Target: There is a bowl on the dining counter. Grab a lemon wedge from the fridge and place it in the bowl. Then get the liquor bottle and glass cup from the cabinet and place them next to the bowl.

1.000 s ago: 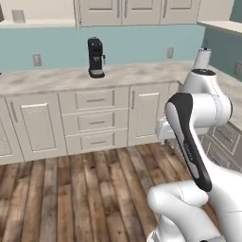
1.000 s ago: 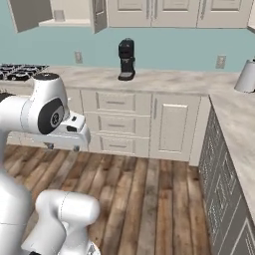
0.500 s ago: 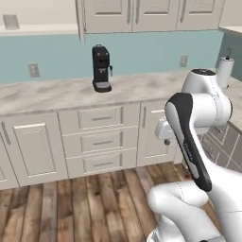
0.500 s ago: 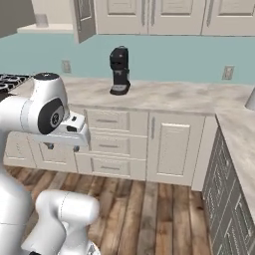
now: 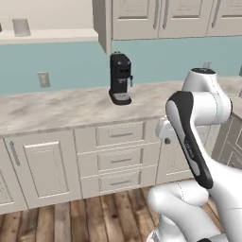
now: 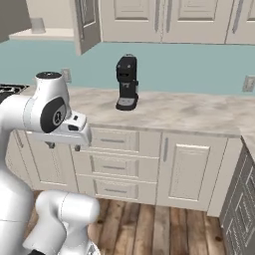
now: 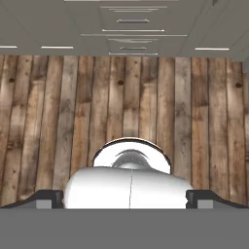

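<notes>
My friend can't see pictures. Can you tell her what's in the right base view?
A white robot arm stands folded at the left, in front of cream kitchen drawers. A black coffee machine sits on the marble counter behind it, against a blue wall. Above, a cabinet door hangs open beside a shelf holding a pale cup.

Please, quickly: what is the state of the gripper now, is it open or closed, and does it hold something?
Gripper: open, jaws wide apart, holding nothing.

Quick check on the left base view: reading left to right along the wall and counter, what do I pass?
Glass cup on the open shelf → wall outlet → open cabinet door → black coffee machine on the counter → the robot's own arm.
</notes>
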You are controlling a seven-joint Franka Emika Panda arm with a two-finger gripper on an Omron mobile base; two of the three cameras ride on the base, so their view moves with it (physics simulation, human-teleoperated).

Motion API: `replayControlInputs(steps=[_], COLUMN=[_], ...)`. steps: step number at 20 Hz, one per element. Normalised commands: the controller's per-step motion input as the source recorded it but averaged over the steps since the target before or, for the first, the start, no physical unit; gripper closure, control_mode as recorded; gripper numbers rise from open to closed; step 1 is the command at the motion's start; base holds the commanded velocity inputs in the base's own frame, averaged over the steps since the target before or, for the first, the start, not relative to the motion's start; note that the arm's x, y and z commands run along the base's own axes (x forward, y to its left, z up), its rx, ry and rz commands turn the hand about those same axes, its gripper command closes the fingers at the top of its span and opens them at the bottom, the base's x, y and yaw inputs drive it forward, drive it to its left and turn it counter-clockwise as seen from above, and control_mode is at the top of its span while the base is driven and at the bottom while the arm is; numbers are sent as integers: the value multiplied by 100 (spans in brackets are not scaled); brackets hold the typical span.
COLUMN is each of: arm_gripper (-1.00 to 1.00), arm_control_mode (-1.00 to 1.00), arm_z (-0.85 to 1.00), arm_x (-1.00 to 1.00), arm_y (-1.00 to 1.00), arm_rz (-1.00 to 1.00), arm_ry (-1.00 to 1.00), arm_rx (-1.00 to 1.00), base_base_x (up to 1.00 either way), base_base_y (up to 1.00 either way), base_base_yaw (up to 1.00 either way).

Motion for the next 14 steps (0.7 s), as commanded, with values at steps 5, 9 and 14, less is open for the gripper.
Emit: replayControlInputs(steps=[5, 9, 14], arm_gripper=[-100, -100, -100], arm_control_mode=[100, 100, 100], arm_z=[0, 0, 0], arm_x=[0, 0, 0], arm_y=[0, 0, 0], arm_rz=[0, 0, 0], arm_ry=[0, 0, 0], arm_rx=[0, 0, 0], base_base_x=[25, 34, 69], base_base_y=[98, 89, 60], base_base_yaw=[0, 0, 0])
